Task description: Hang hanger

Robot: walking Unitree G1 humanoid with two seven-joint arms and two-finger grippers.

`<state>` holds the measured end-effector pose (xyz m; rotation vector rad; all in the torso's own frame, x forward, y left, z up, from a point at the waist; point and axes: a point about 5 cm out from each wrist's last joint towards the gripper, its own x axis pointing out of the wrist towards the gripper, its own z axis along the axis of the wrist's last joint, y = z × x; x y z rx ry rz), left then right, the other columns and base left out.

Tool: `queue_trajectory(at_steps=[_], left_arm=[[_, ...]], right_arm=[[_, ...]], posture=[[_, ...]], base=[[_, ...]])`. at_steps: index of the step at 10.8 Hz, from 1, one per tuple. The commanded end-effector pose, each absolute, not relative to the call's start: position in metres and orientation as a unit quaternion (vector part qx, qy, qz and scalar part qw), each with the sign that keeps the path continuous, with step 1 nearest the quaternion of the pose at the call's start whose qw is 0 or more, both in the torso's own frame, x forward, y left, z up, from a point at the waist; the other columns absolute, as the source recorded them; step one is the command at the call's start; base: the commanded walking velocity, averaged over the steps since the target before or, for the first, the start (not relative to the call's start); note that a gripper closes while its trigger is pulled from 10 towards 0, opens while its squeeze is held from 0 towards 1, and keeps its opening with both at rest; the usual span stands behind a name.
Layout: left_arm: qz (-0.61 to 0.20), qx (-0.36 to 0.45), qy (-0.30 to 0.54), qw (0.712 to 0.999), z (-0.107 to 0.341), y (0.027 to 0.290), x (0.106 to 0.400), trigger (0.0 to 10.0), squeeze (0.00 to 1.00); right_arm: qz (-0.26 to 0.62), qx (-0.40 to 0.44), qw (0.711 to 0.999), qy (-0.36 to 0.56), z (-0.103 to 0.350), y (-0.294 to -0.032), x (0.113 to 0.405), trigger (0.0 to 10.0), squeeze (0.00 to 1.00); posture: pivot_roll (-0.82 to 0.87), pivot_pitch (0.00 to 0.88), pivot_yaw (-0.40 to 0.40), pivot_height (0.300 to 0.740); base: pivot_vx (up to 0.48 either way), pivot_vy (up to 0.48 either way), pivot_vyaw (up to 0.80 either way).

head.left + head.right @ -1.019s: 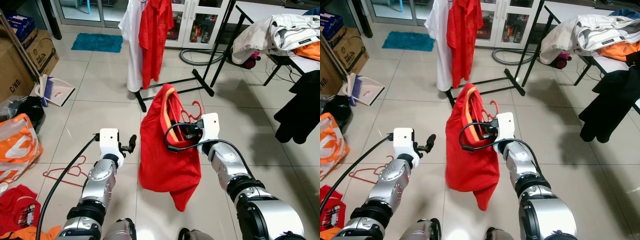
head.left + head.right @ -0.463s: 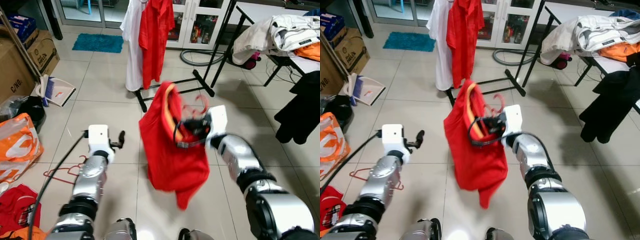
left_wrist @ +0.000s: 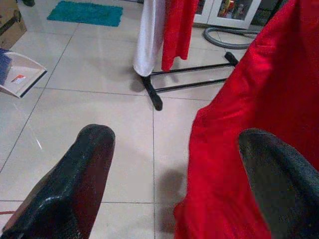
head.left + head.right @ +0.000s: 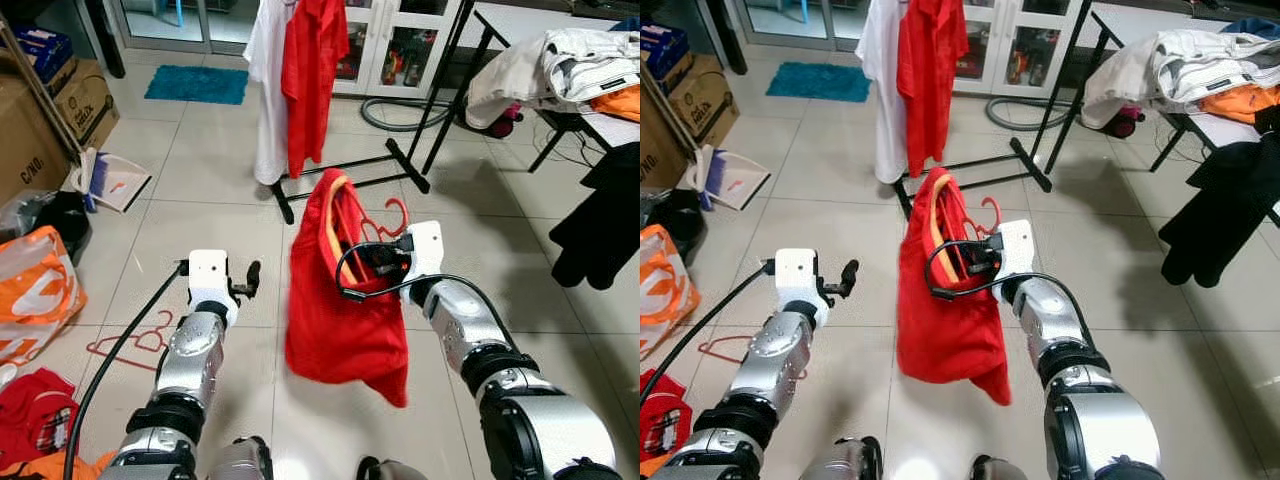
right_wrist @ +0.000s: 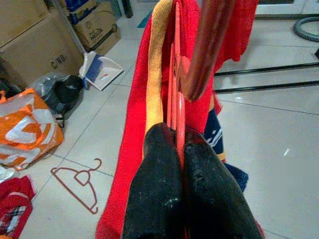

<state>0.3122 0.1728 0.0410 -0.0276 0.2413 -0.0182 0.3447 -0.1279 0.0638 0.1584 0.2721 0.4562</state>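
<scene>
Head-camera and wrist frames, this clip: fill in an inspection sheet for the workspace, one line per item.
Surface: pale tiled floor, glossy.
Job's things: red plastic hanger carrying a red shirt with an orange collar; black clothes rack ahead, with a white garment and a red garment on it.
Clutter: spare red hanger on the floor, orange bag, cardboard boxes, dustpan, clothes heaped on a table.
Grippers: right claw shut on the hanger; left claw open, holding nothing, beside the shirt.
Cables: black cable along the left arm; grey hose on the floor.
Surroundings: teal mat, glass-door cabinet.
</scene>
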Motion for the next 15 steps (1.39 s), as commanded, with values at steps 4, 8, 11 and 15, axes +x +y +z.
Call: queue_trajectory(at_steps=[4, 8, 11, 15], left_arm=[[-0.002, -0.025, 0.124, 0.992, 0.038, 0.173, 0.311, 10.0, 0.00], [-0.010, -0.102, 0.077, 0.992, 0.073, 0.163, 0.333, 10.0, 0.00], [-0.024, -0.101, 0.096, 0.990, 0.073, 0.159, 0.337, 10.0, 0.00], [-0.027, -0.057, 0.114, 0.991, 0.059, 0.158, 0.326, 10.0, 0.00]], right_arm=[[0.232, 0.118, 0.963, 0.074, 0.100, -0.116, 0.364, 0.0, 0.00], [0.282, 0.131, 0.949, 0.056, 0.109, -0.098, 0.363, 0.0, 0.00], [0.300, 0.130, 0.944, 0.050, 0.112, -0.089, 0.362, 0.0, 0.00], [0.306, 0.098, 0.945, 0.055, 0.105, -0.093, 0.357, 0.0, 0.00]], posture=[[0.03, 0.076, -0.093, 0.740], [0.02, 0.079, -0.094, 0.740], [0.02, 0.075, -0.084, 0.740], [0.01, 0.104, -0.099, 0.740]], base=[[0.000, 0.000, 0.00], [0.000, 0.000, 0.00], [0.000, 0.000, 0.00], [0.000, 0.000, 0.00]])
